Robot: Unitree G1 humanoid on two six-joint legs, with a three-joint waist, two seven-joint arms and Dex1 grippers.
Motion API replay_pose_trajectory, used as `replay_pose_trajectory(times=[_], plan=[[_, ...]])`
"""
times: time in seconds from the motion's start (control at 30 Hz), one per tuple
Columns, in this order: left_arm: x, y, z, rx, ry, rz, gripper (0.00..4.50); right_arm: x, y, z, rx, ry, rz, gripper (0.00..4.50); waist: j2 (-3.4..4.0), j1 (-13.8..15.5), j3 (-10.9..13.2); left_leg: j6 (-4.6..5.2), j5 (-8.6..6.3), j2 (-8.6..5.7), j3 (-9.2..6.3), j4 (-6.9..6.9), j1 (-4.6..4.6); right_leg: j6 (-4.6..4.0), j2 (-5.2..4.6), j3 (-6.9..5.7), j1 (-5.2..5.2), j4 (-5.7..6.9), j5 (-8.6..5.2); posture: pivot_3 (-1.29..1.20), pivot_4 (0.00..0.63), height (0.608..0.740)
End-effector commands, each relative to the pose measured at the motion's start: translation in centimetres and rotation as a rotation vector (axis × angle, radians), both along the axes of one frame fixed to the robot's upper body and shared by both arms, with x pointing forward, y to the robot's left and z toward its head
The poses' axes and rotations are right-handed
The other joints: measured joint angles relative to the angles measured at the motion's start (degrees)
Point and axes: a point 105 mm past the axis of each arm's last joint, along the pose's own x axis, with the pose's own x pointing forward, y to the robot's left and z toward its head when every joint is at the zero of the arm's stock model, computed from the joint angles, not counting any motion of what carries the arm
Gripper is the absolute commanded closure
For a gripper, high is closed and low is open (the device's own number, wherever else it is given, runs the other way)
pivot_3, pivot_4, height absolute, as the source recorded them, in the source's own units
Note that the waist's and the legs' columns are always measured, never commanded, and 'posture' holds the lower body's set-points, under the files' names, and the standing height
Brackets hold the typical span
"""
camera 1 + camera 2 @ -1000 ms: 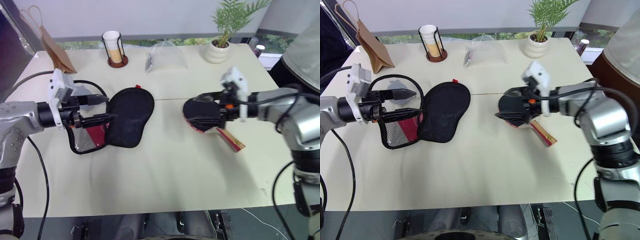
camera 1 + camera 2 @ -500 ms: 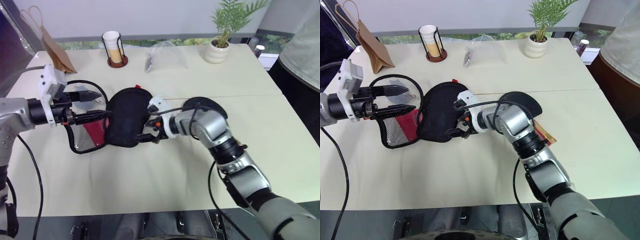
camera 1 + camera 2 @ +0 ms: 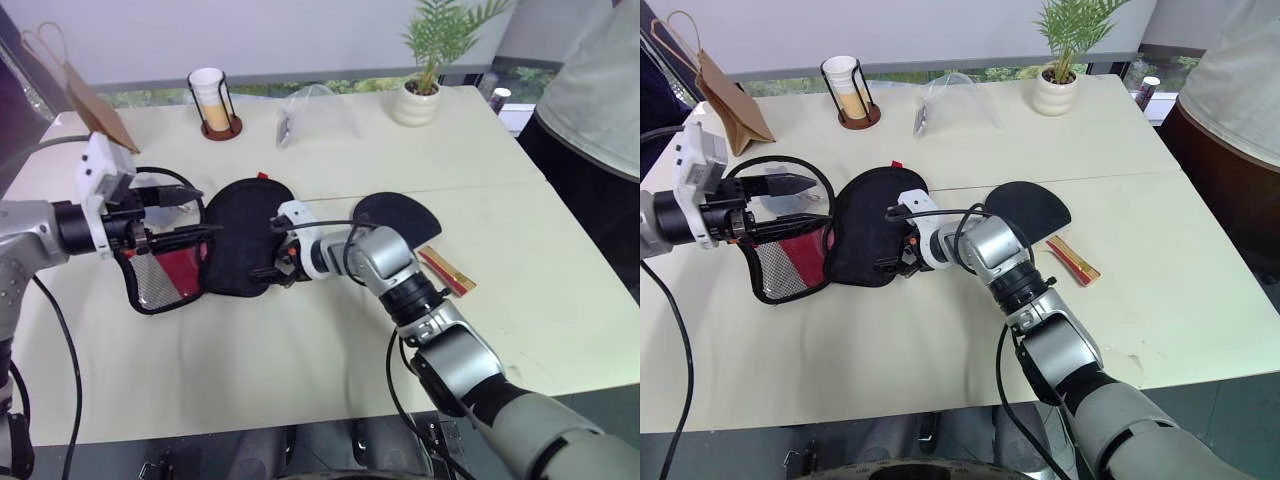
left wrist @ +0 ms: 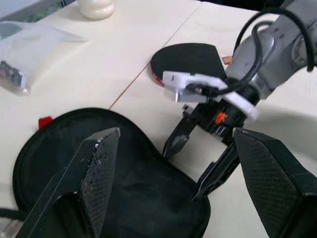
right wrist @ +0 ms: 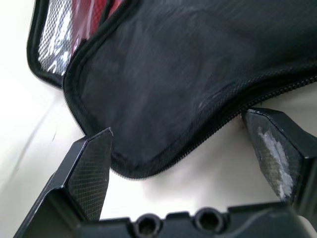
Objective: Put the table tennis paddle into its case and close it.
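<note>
The case (image 3: 240, 232) lies unzipped left of centre, its black half flat and its red-and-mesh half (image 3: 165, 277) folded out toward my left arm. Over that folded-out side my left gripper (image 3: 207, 211) hovers open, holding nothing. My right gripper (image 4: 181, 174) is open and low at the case's right edge, with its fingers (image 5: 91, 168) on either side of the zipped rim. The table tennis paddle (image 3: 398, 212) rests on the table behind my right forearm, black face up, and its handle (image 3: 447, 272) points to the right.
Along the far edge stand a brown paper bag (image 3: 88, 98), a cup in a wire holder (image 3: 208, 92), a clear plastic bag (image 3: 318, 112) and a potted plant (image 3: 420, 92). A person (image 3: 592, 105) stands at the table's right side.
My right gripper has swung left and down, from above the paddle to the case's right edge. The paddle stays on the table. The left gripper has barely moved.
</note>
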Motion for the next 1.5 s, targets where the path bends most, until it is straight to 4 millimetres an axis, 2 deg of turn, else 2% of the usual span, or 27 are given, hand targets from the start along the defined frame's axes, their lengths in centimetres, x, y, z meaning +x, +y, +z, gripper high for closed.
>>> replay_pose_trajectory(times=[0.03, 0.1, 0.33, 0.47, 0.57, 0.7, 0.8, 0.93, 1.07, 1.27, 1.5], plan=[[-0.5, 0.1, 1.2, 0.003, -0.048, 0.001, 0.72, 0.3, 0.4, -1.1, -0.065, -0.046, -0.006, 0.27, -0.01, 0.0, 0.0, 0.00, 0.00, 0.03, 0.05, -0.01, 0.02, -0.01, 0.04, 0.06, 0.00, 0.00, 0.01, 0.00, 0.150, 0.740], [-0.6, 0.1, 1.2, 0.003, -0.049, 0.006, 0.72, 0.6, 0.5, -1.6, -0.096, -0.077, -0.006, 0.86, -0.02, 0.0, 0.0, 0.00, 0.00, 0.10, 0.14, -0.01, 0.08, -0.06, 0.13, 0.17, -0.01, 0.00, 0.04, 0.00, 0.150, 0.740], [-0.7, 0.3, 1.0, 0.002, -0.050, 0.018, 0.72, 1.0, 0.0, -2.4, -0.150, -0.137, -0.003, 4.41, -0.02, 0.1, 0.0, -0.01, -0.01, 0.49, 0.30, -0.01, 0.14, -0.25, 0.43, 0.27, -0.03, -0.07, 0.15, 0.00, 0.150, 0.740], [-0.6, 0.2, 0.9, -0.001, -0.052, 0.019, 0.72, 1.1, -1.2, -2.2, -0.156, -0.127, -0.015, 4.47, -0.01, 0.3, 0.0, -0.02, -0.01, 0.61, 0.32, -0.04, 0.13, -0.36, 0.57, 0.30, -0.06, -0.12, 0.21, 0.00, 0.150, 0.740], [-0.5, 0.2, 0.9, -0.003, -0.055, 0.020, 0.72, 0.7, -2.8, -1.0, -0.123, -0.106, -0.016, 4.47, -0.01, 0.7, 0.0, -0.02, -0.01, 0.61, 0.32, -0.03, 0.10, -0.36, 0.57, 0.29, -0.05, -0.17, 0.21, 0.00, 0.150, 0.740], [-0.3, 0.2, 0.9, -0.003, -0.056, 0.016, 0.72, -1.1, -6.7, 1.1, -0.124, -0.136, 0.060, 4.47, -0.02, 1.7, 0.0, -0.02, -0.02, 0.57, 0.31, 0.03, -0.11, -0.35, 0.56, 0.30, -0.10, -0.32, 0.22, 0.00, 0.150, 0.740], [-0.1, 0.0, 0.9, -0.004, -0.056, 0.006, 0.72, -2.4, -9.1, 1.6, -0.157, -0.149, 0.113, 4.47, -0.05, 1.9, 0.0, 0.01, -0.03, 0.57, 0.34, 0.05, -0.16, -0.34, 0.55, 0.30, -0.12, -0.37, 0.21, 0.00, 0.150, 0.740], [0.2, -0.2, 0.7, -0.008, -0.057, -0.007, 0.72, -4.1, -11.7, 1.9, -0.206, -0.169, 0.198, 4.47, -0.06, 1.7, 0.0, 0.01, -0.03, 0.66, 0.40, 0.00, -0.18, -0.34, 0.59, 0.30, -0.18, -0.37, 0.19, 0.00, 0.150, 0.740], [0.4, -0.5, 0.6, -0.010, -0.056, -0.019, 0.72, -5.4, -13.4, 2.3, -0.223, -0.171, 0.272, 4.47, -0.11, 1.7, 0.1, 0.02, -0.04, 0.72, 0.46, 0.01, -0.20, -0.35, 0.61, 0.30, -0.22, -0.39, 0.18, 0.00, 0.150, 0.740], [0.4, -0.6, 0.4, -0.001, -0.054, -0.031, 0.72, -5.6, -15.4, 2.1, -0.267, -0.170, 0.294, 4.47, -0.27, 2.0, 0.2, 0.02, -0.04, 0.73, 0.47, 0.03, -0.21, -0.36, 0.60, 0.30, -0.21, -0.42, 0.18, 0.00, 0.150, 0.740], [0.3, -0.7, 0.3, 0.009, -0.050, -0.038, 0.72, -4.5, -17.4, 1.9, -0.307, -0.184, 0.248, 4.47, -0.31, 2.1, 0.2, 0.01, -0.04, 0.73, 0.47, 0.03, -0.23, -0.38, 0.58, 0.30, -0.21, -0.46, 0.17, 0.00, 0.150, 0.740]])
